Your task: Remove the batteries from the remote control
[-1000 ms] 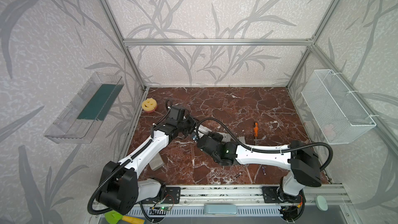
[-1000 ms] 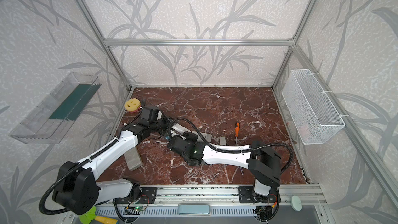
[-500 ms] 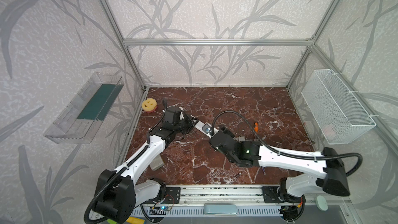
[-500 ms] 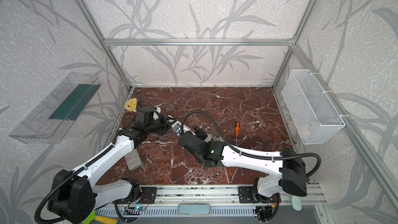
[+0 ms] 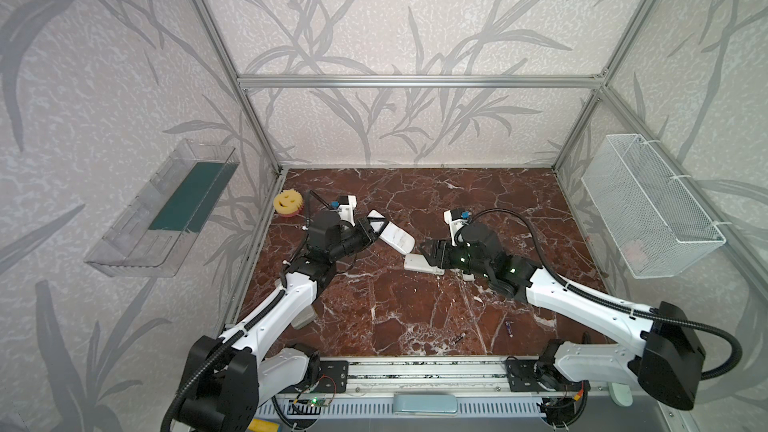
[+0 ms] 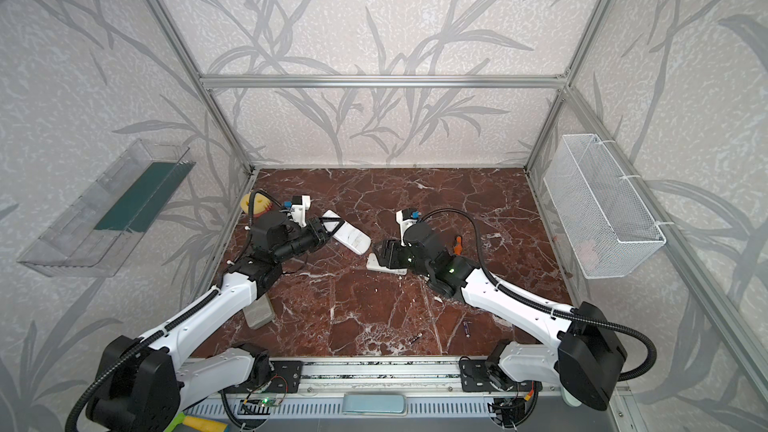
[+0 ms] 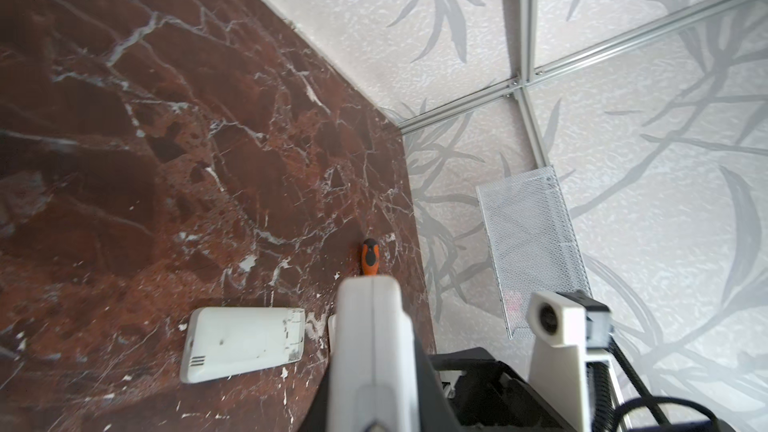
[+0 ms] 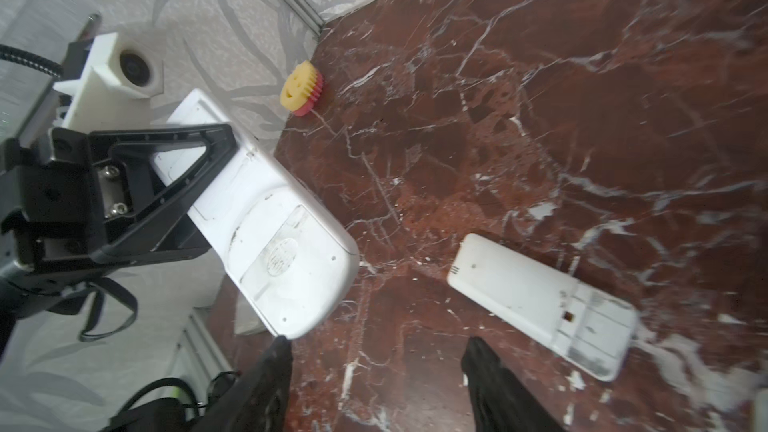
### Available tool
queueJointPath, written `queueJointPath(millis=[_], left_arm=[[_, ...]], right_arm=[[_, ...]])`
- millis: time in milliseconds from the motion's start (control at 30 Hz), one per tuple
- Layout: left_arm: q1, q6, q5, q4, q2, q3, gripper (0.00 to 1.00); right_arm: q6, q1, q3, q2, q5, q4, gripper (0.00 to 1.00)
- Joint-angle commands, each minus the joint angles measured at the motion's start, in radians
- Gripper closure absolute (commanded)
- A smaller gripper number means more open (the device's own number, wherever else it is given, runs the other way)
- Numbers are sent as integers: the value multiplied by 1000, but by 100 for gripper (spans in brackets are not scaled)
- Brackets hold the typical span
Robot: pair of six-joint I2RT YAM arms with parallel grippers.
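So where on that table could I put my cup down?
The far strip of the marble table along the back wall is bare, from the sponge rightward. The middle front between both arms is bare too, short of two small batteries. Crowded: the centre, around the held remote and the flat white casing.

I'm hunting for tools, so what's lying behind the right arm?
An orange screwdriver handle pokes out behind the right arm in a top view. Its shaft is covered by the arm, so where it points cannot be seen.

Remote [image 5: 395, 237] left of centre, panel [image 5: 415, 263] just right, 2 batteries [image 5: 509, 328] near front edge, sponge [image 5: 287, 202] back-left corner
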Motion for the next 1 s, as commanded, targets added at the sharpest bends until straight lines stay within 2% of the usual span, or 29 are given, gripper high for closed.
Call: queueJointPath(millis=[0, 167, 367, 433, 533, 633, 733, 867, 967], left_arm=[[4, 19, 49, 159, -36, -11, 100], [4, -1, 83, 225, -27, -15, 100], [4, -18, 82, 259, -26, -31, 100], [4, -18, 82, 263, -27, -36, 100], [4, -18, 79, 262, -26, -39, 100], [4, -14, 77, 258, -25, -36, 100], [4, -11, 78, 257, -18, -34, 100], [4, -12, 78, 258, -12, -34, 100], [4, -15, 80, 260, -9, -34, 100]], right_arm=[[157, -11, -4, 38, -141, 221, 33], [259, -24, -16, 109, -203, 360, 32], [302, -25, -8, 157, -220, 414, 35], [313, -25, -12, 165, -220, 430, 41], [330, -28, -25, 169, -222, 452, 55], [349, -30, -43, 170, -214, 471, 61], [363, -33, -53, 171, -211, 484, 58], [371, -36, -45, 177, -209, 486, 42], [373, -36, -29, 192, -218, 481, 40]])
